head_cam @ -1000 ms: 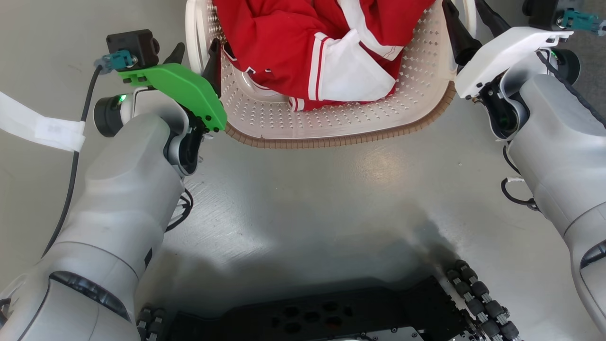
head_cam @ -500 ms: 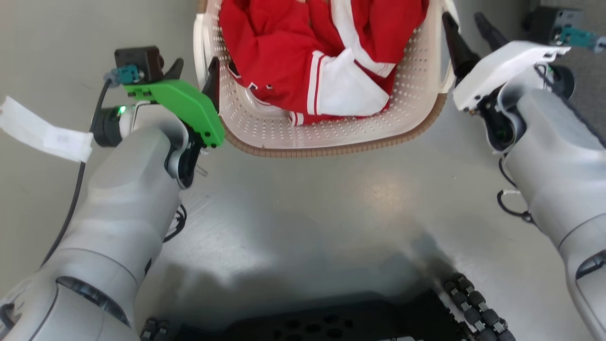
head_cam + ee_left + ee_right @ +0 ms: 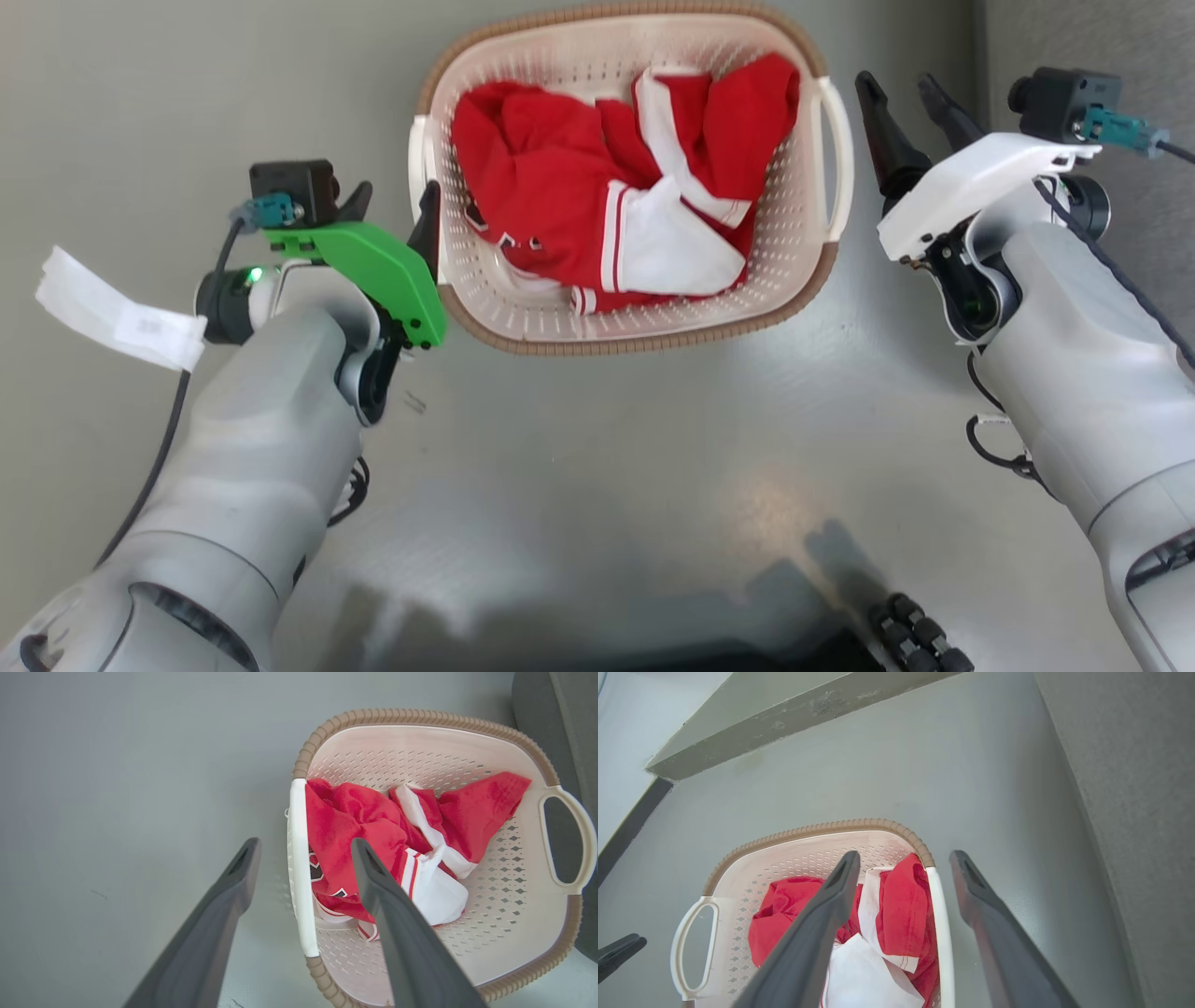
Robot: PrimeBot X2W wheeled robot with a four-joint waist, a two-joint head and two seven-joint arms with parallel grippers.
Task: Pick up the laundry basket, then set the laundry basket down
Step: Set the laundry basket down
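Most of what lies around both claws is smooth, faintly glossy grey floor (image 3: 607, 448). A darker, rough-textured strip (image 3: 1134, 788) runs along the outer side of the right claw (image 3: 894, 84).

Between the two claws the laundry basket (image 3: 560, 84) stands on the floor. It is an oval of cream plastic pierced with small diamond holes, under a ribbed brown rim. A crumpled red garment (image 3: 551, 196) with white bands fills its bottom.

The pale, rounded forearms angle forward, one on each side of the basket. The left carries a green bracket (image 3: 373, 261) and the right a white one (image 3: 971, 187).

The left claw (image 3: 395, 196) has its long dark fingers spread, and its inner finger is above the basket's left edge, clear of the white left handle (image 3: 299, 868). In the wrist view that handle shows in the gap between the fingers.

The right claw is also spread, just outside the looped right handle (image 3: 836, 159) and apart from it.

A white paper tag (image 3: 121, 313) hangs on the cable behind the left claw.
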